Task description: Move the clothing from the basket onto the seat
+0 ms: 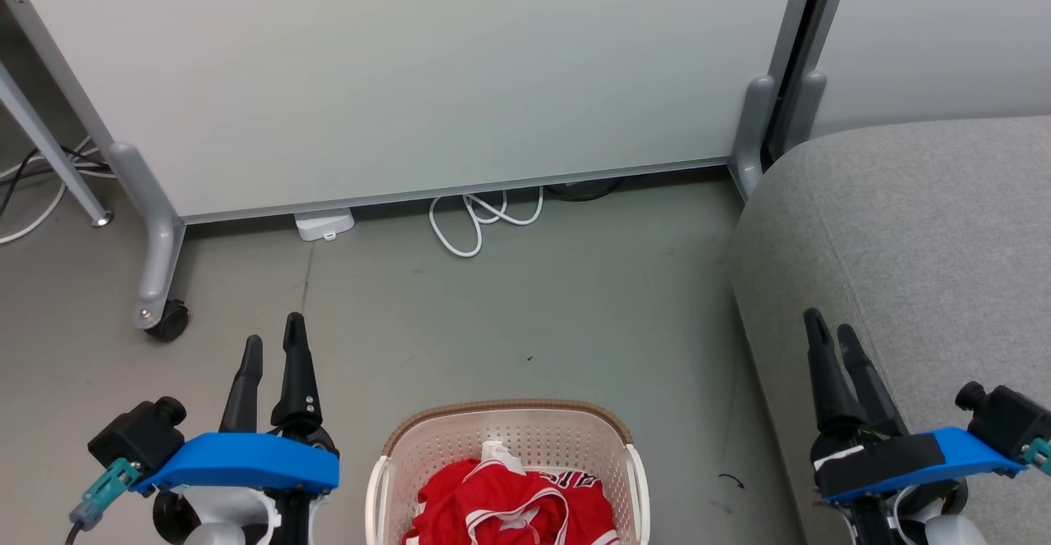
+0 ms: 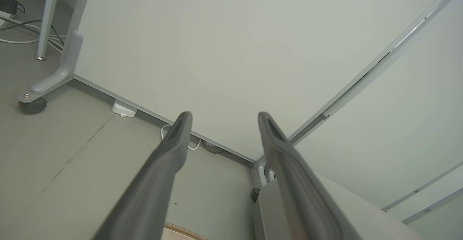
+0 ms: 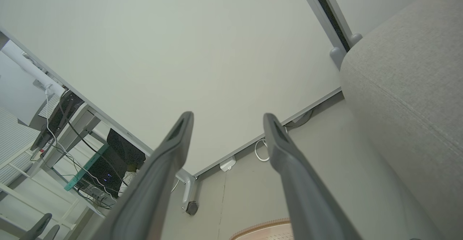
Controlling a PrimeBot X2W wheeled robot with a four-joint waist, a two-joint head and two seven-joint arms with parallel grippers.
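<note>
left fingers [image 1: 296, 364]: 2, long, dark, tapered; spread apart, nothing between them; 8 o'clock of head view, tips toward 12.
right fingers [image 1: 825, 373]: 2, same build; released and parted, holding nothing; 4 o'clock of head view, over the seat's rounded edge.
wrist mounts: 2, blue plastic, one behind each pair of fingers.
clothing [image 1: 493, 504]: 1 crumpled heap, soft red fabric with white trim; number of pieces in it can't be told. Lies inside the basket at 6 o'clock, at 4 o'clock from the left fingers and 8 o'clock from the right fingers, well apart from both.
basket [image 1: 509, 407]: 1, cream perforated plastic, rounded, brown woven-look rim; on the floor between the two arms, partly cut off at the bottom of the frame.
seat [image 1: 920, 241]: 1, light-grey woven upholstery, rounded corner; 3 o'clock.
floor [image 1: 534, 323]: grey, smooth, scuffed.
partition panel [image 1: 410, 77]: pale flat board at 12 o'clock, grey metal feet.
caster [image 1: 168, 319]: 1 seen, black, 9 o'clock.
cable [image 1: 484, 217]: white, looped, under the panel edge.
white box [image 1: 324, 223]: 1, small, beside the cable.
</note>
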